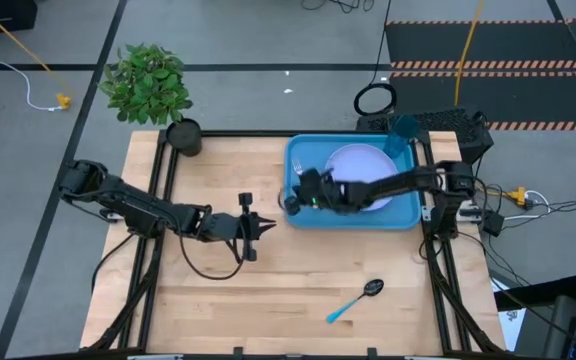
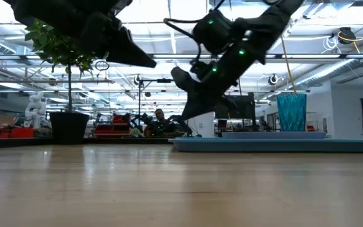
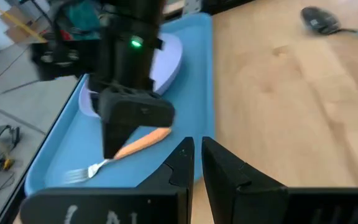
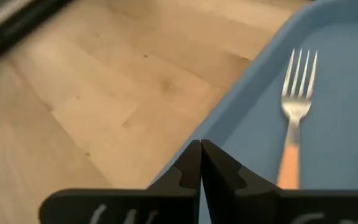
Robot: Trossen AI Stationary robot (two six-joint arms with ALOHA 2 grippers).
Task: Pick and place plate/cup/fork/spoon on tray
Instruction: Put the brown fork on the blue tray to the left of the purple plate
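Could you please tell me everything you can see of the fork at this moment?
The fork is slim, with four silver metal tines and an orange handle that looks like plastic. It lies flat on the floor of the blue tray, near the tray's left end, beside the pale plate. The right gripper hangs just over its handle with jaws shut, not holding it. Only the tray touches it.

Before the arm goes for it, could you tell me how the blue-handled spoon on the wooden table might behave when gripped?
The slim spoon with dark bowl and light blue handle lies flat on the wooden table, so pinching it looks awkward. It probably is light and stiff, and may slide or pivot if nudged.
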